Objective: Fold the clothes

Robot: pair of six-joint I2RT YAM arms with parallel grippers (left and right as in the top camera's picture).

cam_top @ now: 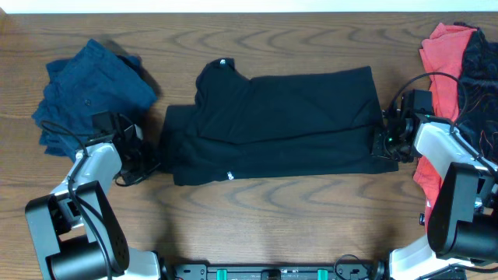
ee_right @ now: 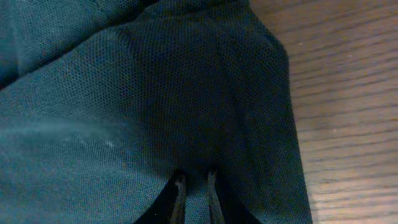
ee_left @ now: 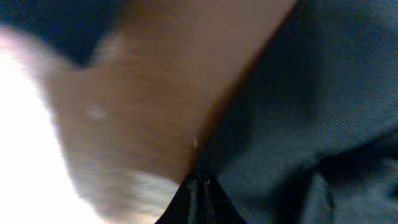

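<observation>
In the overhead view, the black shirt (cam_top: 272,124) lay spread across the middle of the wooden table (cam_top: 272,225), partly folded, with a sleeve turned over its upper left part and small white logos visible at the collar and near the lower hem. A navy garment (cam_top: 89,89) lay crumpled at the table's left end, apart from the shirt. A red garment (cam_top: 440,58) and a black garment with red print (cam_top: 478,62) lay heaped together at the right end. The left gripper (cam_top: 154,165) was positioned at the shirt's left edge, low on the table, and the right gripper (cam_top: 383,144) was positioned at the shirt's right edge, just beside the red garment. In the left wrist view, which was heavily blurred, the left gripper (ee_left: 199,183) appeared at the bottom of the frame with its fingers pressed together on the shirt's border, where the dark fabric (ee_left: 311,124) met the bare wood (ee_left: 143,124); the claw was clenched on that edge. A dark blue patch in the upper left corner could not be identified with certainty. In the right wrist view, the right gripper (ee_right: 195,177) was partly open on the shirt, with its fine mesh fabric (ee_right: 155,93) lying unpinched beneath the two fingers. The cloth filled most of that frame, and wood grain was exposed along the right side (ee_right: 348,93).
</observation>
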